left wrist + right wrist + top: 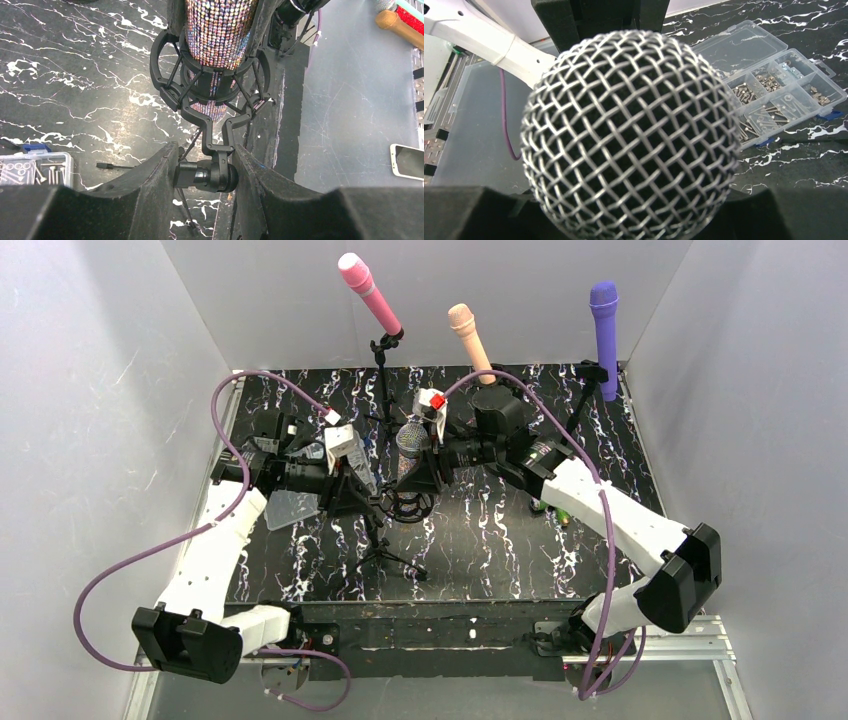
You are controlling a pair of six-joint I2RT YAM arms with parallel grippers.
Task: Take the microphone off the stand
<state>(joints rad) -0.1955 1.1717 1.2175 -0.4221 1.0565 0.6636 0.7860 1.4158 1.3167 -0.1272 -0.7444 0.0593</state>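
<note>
A microphone [412, 440] with a silver mesh head [631, 135] and a glittery body [220, 35] stands upright in a black shock mount [210, 85] on a small tripod stand [385, 545] at the table's middle. My left gripper [206, 167] is shut on the stand's black pivot joint [207, 175] just below the mount; in the top view the left gripper [362, 490] sits left of the mount. My right gripper [428, 465] reaches in from the right and is shut on the microphone's body under the head. The mesh head hides the contact in the right wrist view.
Three other microphones stand on stands along the back: pink [368, 292], peach [470, 340], purple [604, 330]. A clear box of screws [769, 95] lies on the table left of the stand [290, 508]. Purple cables loop over both arms. A phone [407, 161] lies off the table.
</note>
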